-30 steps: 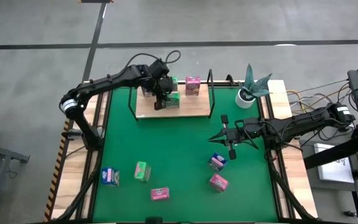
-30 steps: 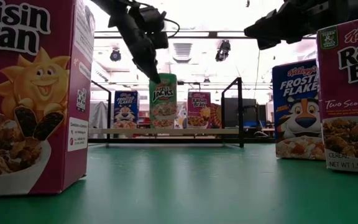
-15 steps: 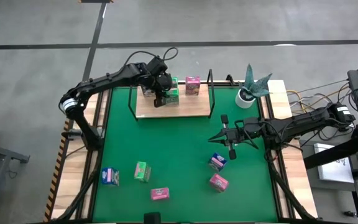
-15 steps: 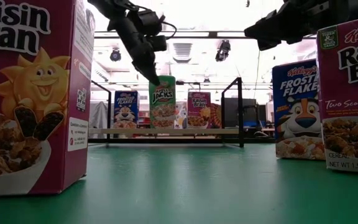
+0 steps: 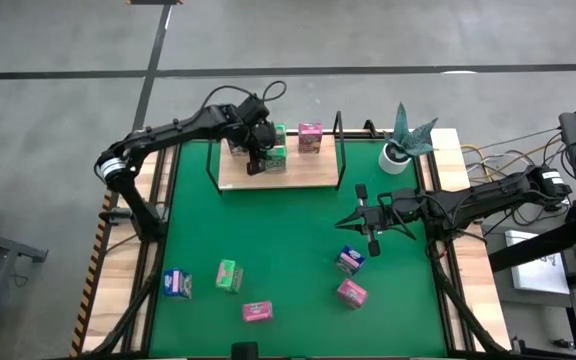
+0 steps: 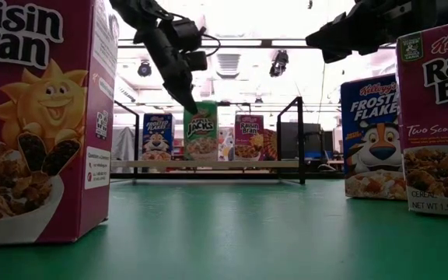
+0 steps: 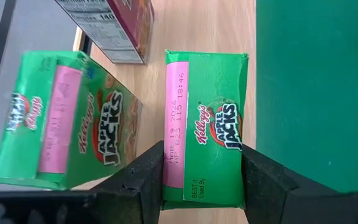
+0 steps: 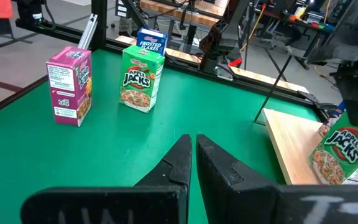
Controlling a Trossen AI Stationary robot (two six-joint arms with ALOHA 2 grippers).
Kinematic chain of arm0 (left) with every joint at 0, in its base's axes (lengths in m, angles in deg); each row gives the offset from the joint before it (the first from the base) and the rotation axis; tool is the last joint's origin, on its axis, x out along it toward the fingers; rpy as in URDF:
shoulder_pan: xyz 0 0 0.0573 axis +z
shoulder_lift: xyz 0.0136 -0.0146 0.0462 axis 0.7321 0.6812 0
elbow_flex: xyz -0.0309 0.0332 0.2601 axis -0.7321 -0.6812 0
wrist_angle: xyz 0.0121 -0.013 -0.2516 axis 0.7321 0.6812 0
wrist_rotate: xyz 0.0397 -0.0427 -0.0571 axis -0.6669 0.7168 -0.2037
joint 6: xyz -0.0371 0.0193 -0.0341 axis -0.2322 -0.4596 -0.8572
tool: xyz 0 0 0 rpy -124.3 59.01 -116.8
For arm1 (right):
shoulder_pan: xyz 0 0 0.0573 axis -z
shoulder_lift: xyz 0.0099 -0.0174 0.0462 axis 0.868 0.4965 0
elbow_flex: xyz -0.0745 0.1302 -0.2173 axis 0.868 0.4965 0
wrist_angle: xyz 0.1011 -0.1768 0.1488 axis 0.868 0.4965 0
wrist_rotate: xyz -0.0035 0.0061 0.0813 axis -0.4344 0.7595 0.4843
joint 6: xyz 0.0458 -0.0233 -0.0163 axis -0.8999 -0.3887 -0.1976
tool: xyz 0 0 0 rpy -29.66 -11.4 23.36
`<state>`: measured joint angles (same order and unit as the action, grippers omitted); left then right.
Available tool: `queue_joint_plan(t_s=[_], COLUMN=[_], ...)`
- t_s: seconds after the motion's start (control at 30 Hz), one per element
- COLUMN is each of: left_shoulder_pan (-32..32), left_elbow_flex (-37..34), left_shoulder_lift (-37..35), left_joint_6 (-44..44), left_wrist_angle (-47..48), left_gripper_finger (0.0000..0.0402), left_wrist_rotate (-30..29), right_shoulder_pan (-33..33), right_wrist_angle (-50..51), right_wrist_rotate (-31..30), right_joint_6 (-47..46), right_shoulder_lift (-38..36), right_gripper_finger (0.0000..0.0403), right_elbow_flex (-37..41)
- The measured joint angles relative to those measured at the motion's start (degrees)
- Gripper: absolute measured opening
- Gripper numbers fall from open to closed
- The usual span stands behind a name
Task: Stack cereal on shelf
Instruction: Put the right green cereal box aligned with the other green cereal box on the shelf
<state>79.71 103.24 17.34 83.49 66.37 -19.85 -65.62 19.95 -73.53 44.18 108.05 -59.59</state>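
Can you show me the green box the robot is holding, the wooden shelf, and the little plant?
green box (image 7: pixel 207 134), left wrist view, front panel.
wooden shelf (image 5: pixel 303 172), high view, bare board.
little plant (image 5: pixel 408 128), high view, leaves.

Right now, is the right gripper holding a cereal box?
No, the right gripper is shut on nothing above the green mat; the left gripper holds the green box.

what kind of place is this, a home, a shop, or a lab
Most likely a robotics lab or workshop. Two dark arms work over a green mat on a table standing on bare concrete floor, with loose cables at the table's edge and cluttered workbenches behind.
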Motion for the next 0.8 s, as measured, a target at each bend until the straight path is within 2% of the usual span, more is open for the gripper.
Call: queue_joint_plan(t_s=[0.43, 0.8], left_shoulder_pan=[0.0, 0.0], left_elbow_flex=[-0.5, -0.5], left_shoulder_lift=[0.0, 0.0], left_joint_6=[0.4, 0.5], left_wrist_angle=[-1.3, -1.3], left_gripper_finger=[0.0155, 0.0201], left_wrist_rotate=[0.0, -1.0], right_shoulder_pan=[0.0, 0.0], right_wrist_angle=[0.0, 0.0], right_wrist_rotate=[0.0, 0.0], right_joint_6=[0.0, 0.0], right_shoulder_lift=[0.0, 0.0], right_gripper_finger=[0.0012, 0.0012], right_elbow_flex=[0.0, 0.0])
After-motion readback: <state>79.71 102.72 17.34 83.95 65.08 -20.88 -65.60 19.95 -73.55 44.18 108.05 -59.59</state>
